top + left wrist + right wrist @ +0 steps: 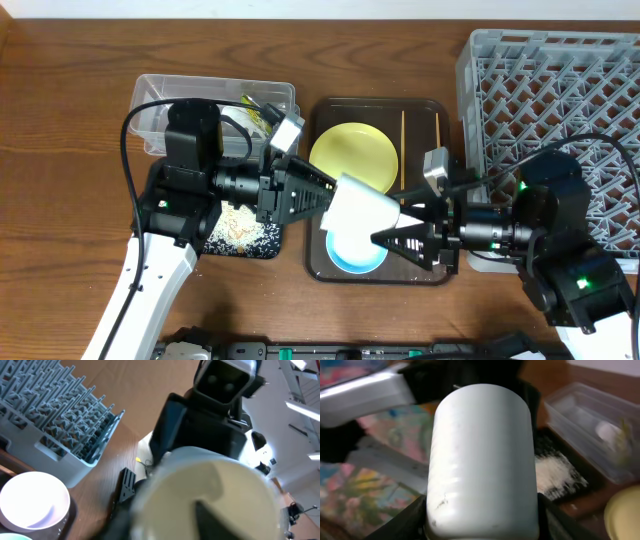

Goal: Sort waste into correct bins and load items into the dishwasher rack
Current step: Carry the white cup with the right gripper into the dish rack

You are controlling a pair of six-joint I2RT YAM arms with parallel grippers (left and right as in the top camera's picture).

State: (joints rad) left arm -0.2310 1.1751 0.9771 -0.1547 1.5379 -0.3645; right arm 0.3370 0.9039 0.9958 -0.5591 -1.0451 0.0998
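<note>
Hanging on its side over the middle of the brown serving tray (pixel 425 272), the small white cup (pixel 360 208) sits above the light blue bowl (pixel 355 258). The right gripper (pixel 380 238) clasps its sides. The left gripper (pixel 325 195) meets its mouth, but I can't tell how wide it stands. The dishwasher rack (pixel 560 80) crowds the tabletop's right edge.

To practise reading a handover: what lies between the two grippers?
A small white cup, tipped sideways, lies between the left gripper and right gripper, clearest in the overhead view.
</note>
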